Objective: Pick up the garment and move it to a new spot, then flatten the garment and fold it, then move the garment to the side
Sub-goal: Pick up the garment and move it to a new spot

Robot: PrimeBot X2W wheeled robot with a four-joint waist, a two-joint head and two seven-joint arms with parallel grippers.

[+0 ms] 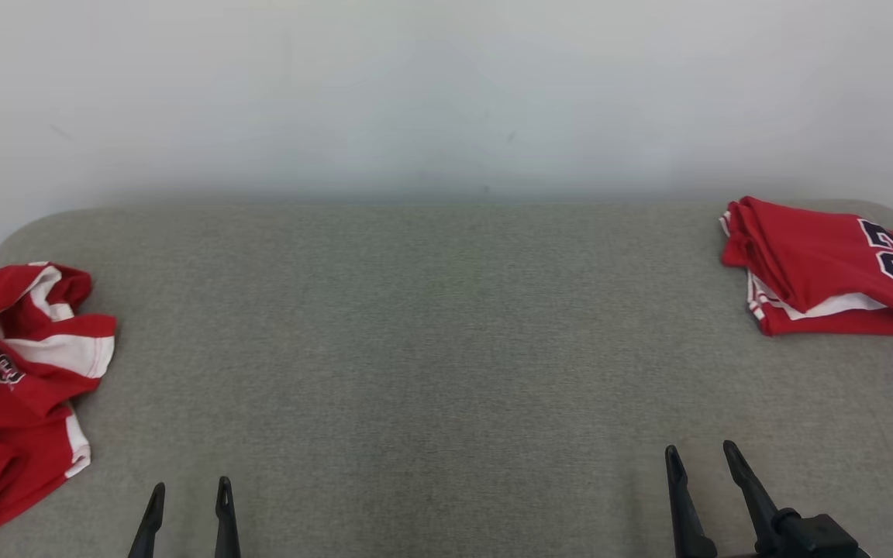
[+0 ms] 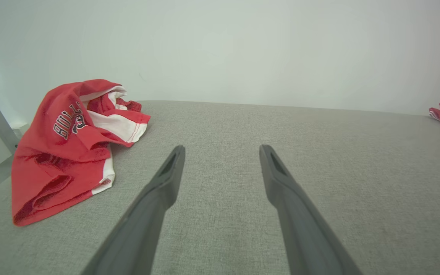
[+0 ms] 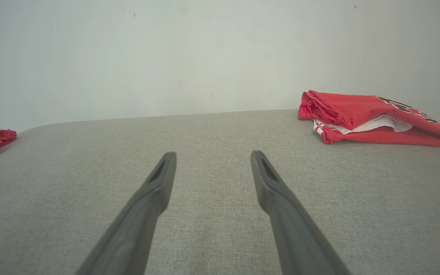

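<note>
lying crumpled at the left edge of the grey cloth-covered table (image 1: 431,349) is the red garment (image 1: 20,387), its white panels and printed lettering turned up. the left pincer (image 1: 191,485) sits at the near side, close to the garment but not touching it, and the right pincer (image 1: 700,448) is well apart from it, both with jaws spread wide and holding nothing. a folded red jersey (image 1: 818,267) with dark numerals rests at the far right corner.
</note>
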